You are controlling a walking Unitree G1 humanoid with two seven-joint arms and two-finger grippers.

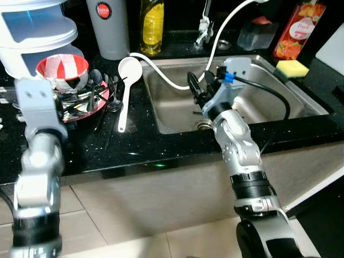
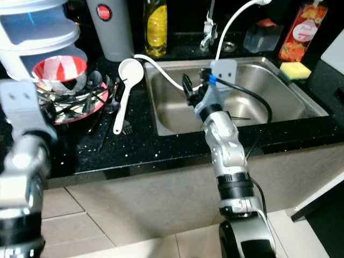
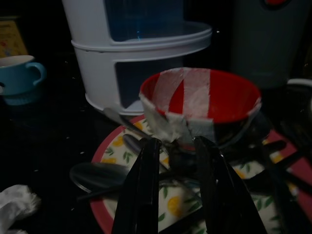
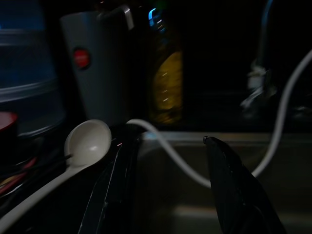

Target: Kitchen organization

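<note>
A red-and-white bowl (image 1: 62, 70) stands on a pink flowered plate (image 1: 99, 103) heaped with dark cutlery, on the black counter to my left. My left gripper (image 3: 175, 141) hovers low over that plate, pointing at the bowl's base. It is open by a narrow gap, with spoons lying under its fingers. A white ladle (image 1: 128, 80) lies between the plate and the steel sink (image 1: 172, 110). My right gripper (image 1: 198, 86) is above the sink's left part, beside a white hose (image 1: 161, 75), and its fingers stand wide open, holding nothing.
Behind the plate stand a white stacked container (image 1: 35, 32), a grey canister (image 1: 110, 27) and a yellow bottle (image 1: 152, 24). A yellow sponge (image 1: 292, 68) and a red carton (image 1: 298, 29) are right of the sink. A blue cup (image 3: 19, 78) sits further left.
</note>
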